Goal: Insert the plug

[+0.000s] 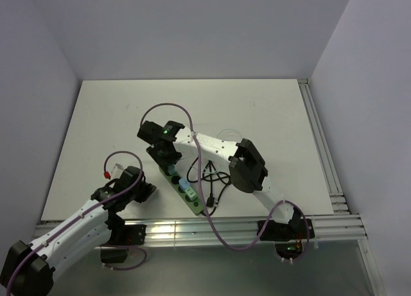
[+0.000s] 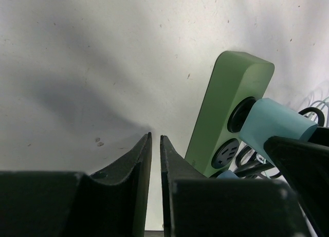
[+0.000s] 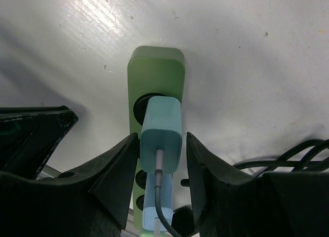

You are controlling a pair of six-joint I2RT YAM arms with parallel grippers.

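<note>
A teal plug sits in the end outlet of the green power strip, its grey cord running back toward the camera. My right gripper straddles the plug: the left finger lies against its side, while a thin gap shows at the right finger, so the jaws are open. In the top view the right gripper hovers over the far end of the power strip. My left gripper is shut and holds nothing, low over the table just left of the power strip and the plug.
A light blue plug occupies an outlet nearer the strip's near end. Black cables lie coiled right of the strip. An aluminium rail borders the table's right and near edges. A purple cable loops over the right arm.
</note>
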